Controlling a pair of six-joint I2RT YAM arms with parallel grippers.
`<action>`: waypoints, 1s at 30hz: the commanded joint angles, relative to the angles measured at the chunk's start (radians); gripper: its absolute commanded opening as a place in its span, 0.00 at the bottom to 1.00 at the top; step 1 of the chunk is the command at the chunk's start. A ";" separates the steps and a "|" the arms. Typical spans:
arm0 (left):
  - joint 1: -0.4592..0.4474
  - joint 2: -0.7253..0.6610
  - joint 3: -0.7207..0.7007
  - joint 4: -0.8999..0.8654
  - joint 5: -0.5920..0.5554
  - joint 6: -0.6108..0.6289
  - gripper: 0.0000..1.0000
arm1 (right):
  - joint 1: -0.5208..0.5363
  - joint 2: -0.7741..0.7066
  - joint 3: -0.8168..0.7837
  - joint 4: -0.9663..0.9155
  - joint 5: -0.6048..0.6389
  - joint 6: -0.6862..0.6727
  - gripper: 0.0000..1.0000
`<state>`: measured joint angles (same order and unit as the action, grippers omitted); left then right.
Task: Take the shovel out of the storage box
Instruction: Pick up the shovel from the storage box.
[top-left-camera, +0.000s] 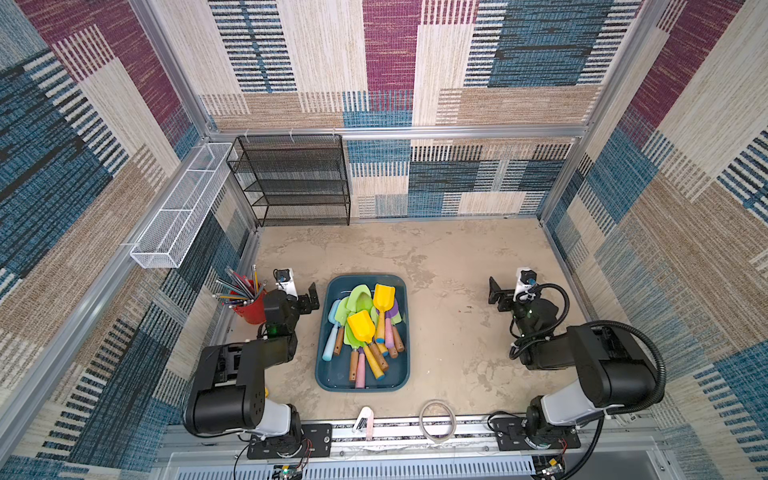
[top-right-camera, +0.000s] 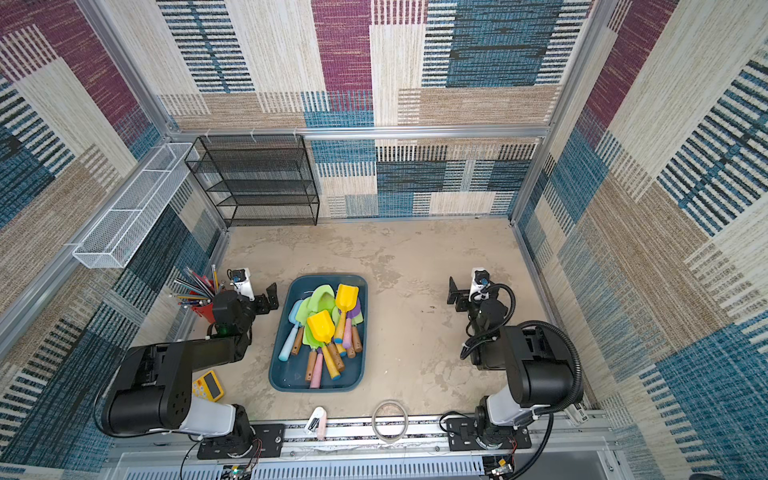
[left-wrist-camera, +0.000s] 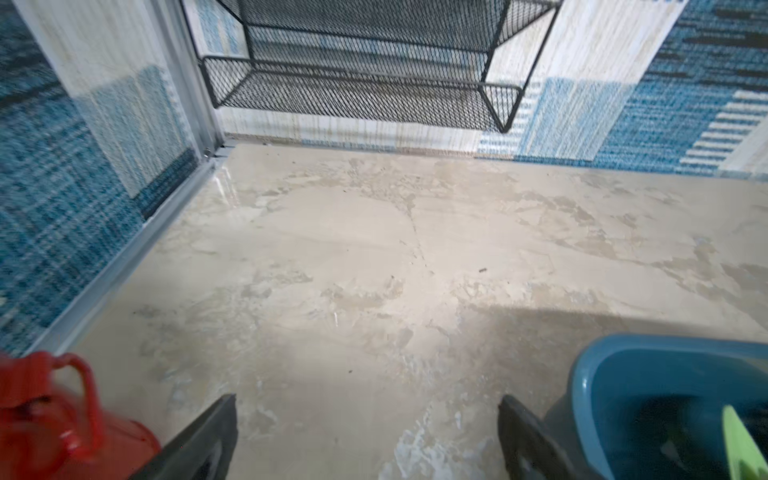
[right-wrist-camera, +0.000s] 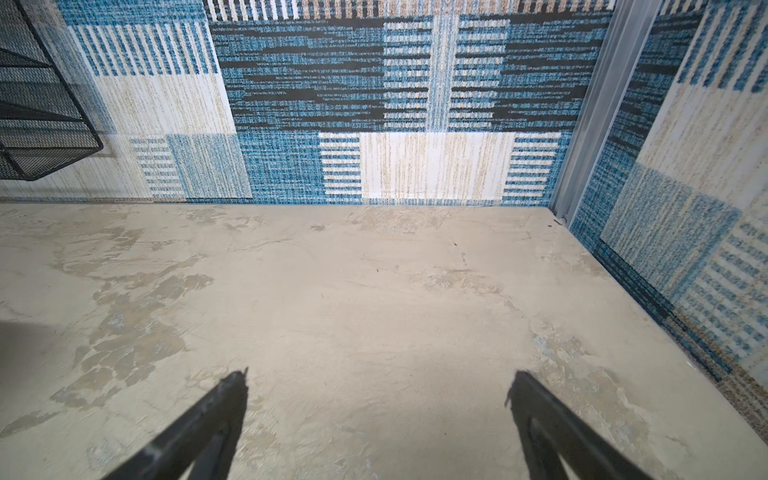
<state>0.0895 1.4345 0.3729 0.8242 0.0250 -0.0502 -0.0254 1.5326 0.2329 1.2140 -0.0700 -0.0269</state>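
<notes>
The storage box, a dark teal tub, sits mid-table in both top views, its near rim towards the arm bases. Several toy shovels lie heaped inside it. A yellow shovel lies on top, and another yellow one lies beside it. My left gripper hovers open just left of the tub's far end, holding nothing. The left wrist view shows the gripper over bare table, with the tub's corner and a green shovel blade alongside. My right gripper stands open and empty, well right of the tub, over bare table.
A red cup of pencils stands close to the left of my left wrist. A black mesh rack stands at the back wall, and a white wire basket hangs on the left wall. A yellow calculator, a tape ring and a small white object lie near the front edge.
</notes>
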 joint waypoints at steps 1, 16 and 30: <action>-0.005 -0.066 -0.032 -0.001 -0.113 -0.042 1.00 | 0.004 -0.014 -0.002 0.024 0.048 0.012 0.99; -0.191 -0.517 0.071 -0.607 -0.481 -0.215 1.00 | 0.023 -0.159 0.371 -0.741 0.386 0.281 0.99; -0.370 -0.442 0.346 -1.062 -0.269 -0.409 0.97 | 0.129 -0.161 0.602 -1.194 0.169 0.461 0.99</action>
<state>-0.2634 0.9661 0.6800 -0.0822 -0.3199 -0.3931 0.0669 1.3788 0.8219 0.0799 0.2428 0.4294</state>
